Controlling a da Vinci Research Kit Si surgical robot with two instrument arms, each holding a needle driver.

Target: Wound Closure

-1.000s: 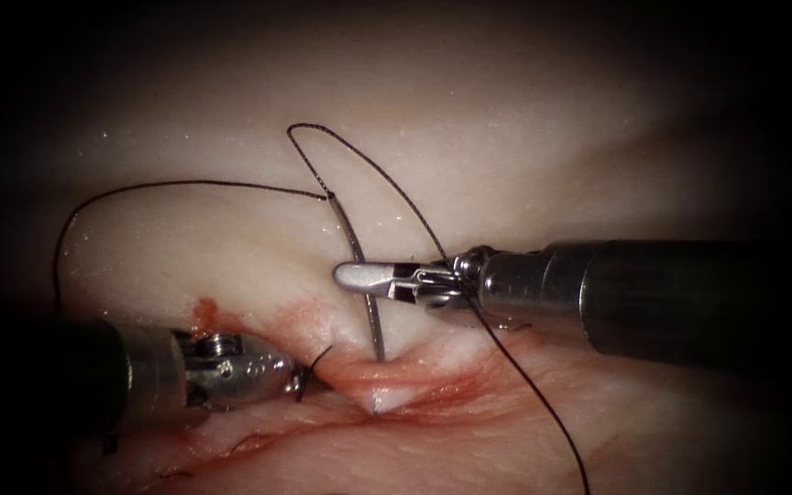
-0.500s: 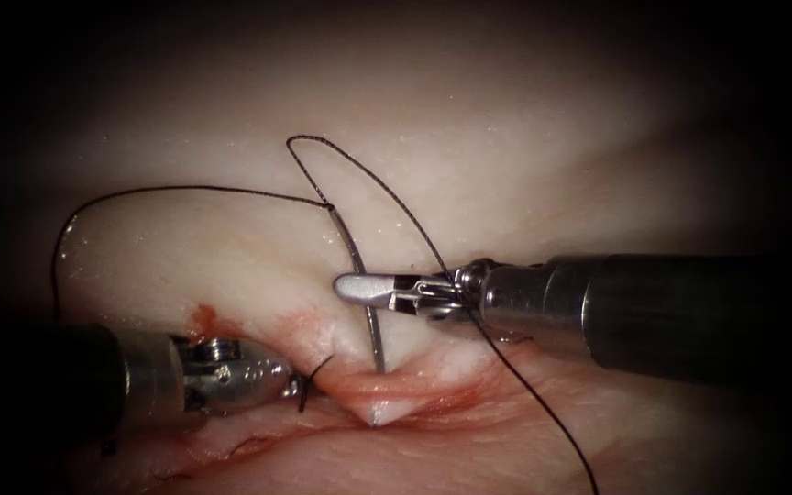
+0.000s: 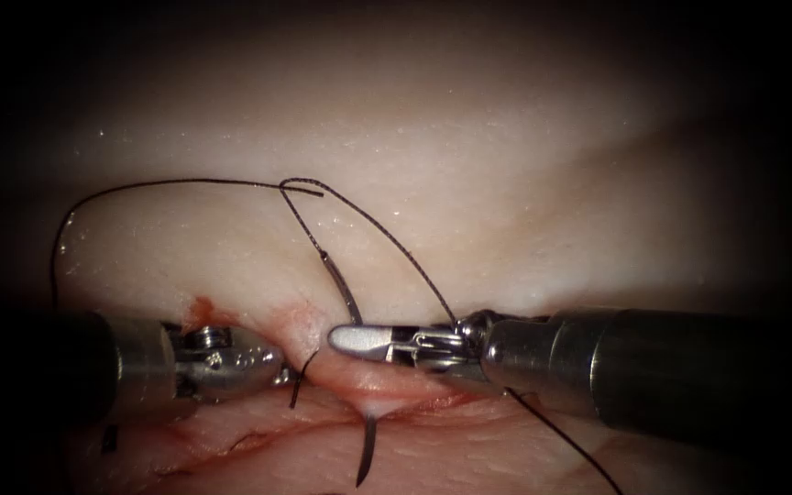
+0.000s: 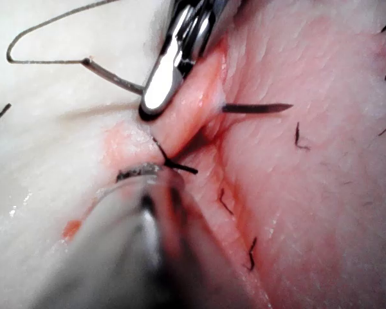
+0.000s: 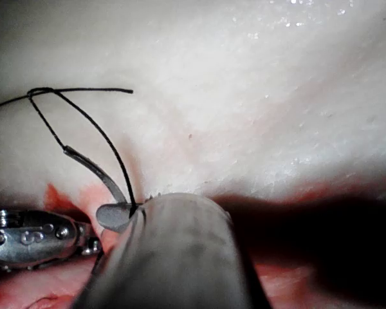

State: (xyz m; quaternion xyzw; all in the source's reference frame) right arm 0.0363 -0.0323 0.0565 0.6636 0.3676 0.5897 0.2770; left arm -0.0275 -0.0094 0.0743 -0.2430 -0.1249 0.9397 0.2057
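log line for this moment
right claw: shut on curved steel needle, mid-curve | needle: through pale tissue, tip out below cut | left claw: shut on tissue edge

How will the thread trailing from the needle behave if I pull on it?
Probably limp: the thread lies in loose curved loops on the tissue. It may snag, since it crosses itself near the needle held by the right gripper. Wet tissue suggests it could cling.
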